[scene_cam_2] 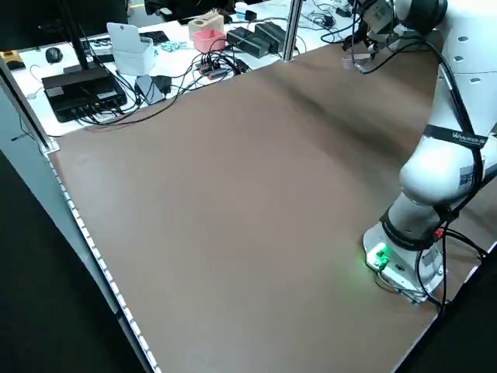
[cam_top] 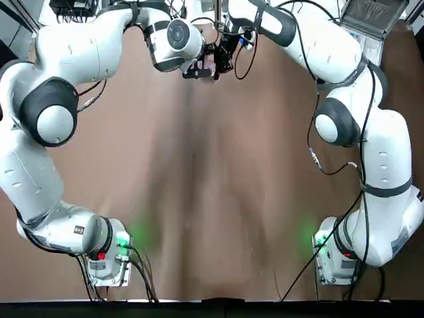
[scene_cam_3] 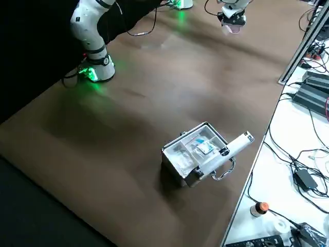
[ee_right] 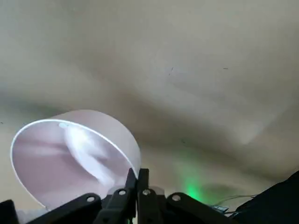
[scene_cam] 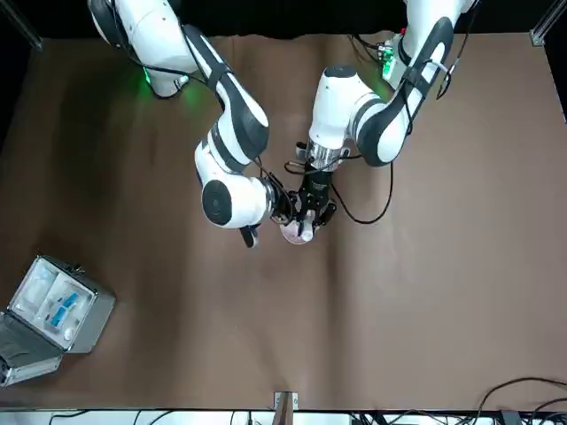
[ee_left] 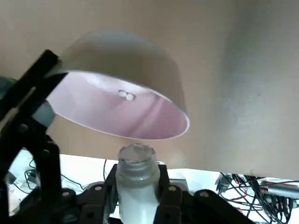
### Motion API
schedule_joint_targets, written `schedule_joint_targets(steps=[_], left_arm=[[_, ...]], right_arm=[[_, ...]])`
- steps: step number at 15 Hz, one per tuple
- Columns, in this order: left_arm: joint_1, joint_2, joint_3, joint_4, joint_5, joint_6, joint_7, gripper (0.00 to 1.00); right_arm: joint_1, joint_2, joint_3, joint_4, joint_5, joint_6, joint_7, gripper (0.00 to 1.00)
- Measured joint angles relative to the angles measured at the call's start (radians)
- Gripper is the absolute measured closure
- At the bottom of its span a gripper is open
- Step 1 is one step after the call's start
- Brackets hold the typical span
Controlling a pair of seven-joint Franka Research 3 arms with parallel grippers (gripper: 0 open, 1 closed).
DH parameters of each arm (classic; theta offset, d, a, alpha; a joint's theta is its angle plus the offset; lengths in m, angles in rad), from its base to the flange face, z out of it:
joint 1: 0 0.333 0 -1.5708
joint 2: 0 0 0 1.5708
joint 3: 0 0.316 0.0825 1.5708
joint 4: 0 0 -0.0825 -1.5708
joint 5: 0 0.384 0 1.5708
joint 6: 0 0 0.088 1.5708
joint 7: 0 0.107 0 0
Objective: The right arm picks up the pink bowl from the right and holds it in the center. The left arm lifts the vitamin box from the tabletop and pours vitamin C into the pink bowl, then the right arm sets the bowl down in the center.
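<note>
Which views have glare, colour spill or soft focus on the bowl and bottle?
Left wrist view: the pink bowl is fairly sharp, while the vitamin bottle in the left gripper is soft. Right wrist view: a smeared white highlight inside the bowl, green glow on the tabletop. Top view: green spill at both arm bases.

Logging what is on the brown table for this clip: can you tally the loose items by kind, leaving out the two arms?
Pink bowl: 1
Vitamin bottle: 1
Small white tablets in the bowl: 2
Grey hinged case: 1
Total: 5
</note>
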Motion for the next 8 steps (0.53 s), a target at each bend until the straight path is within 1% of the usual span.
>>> schedule_joint_targets(steps=[5, 8], left_arm=[[0.005, 0.0, 0.0, -0.005, 0.017, 0.002, -0.01, 0.64], [0.005, -0.001, -0.001, -0.017, 0.055, 0.003, -0.023, 0.64]], right_arm=[[0.0, 0.0, 0.003, 0.001, 0.0, 0.0, 0.0, 0.98], [0.0, 0.0, 0.004, 0.001, 0.0, 0.0, -0.001, 0.98]])
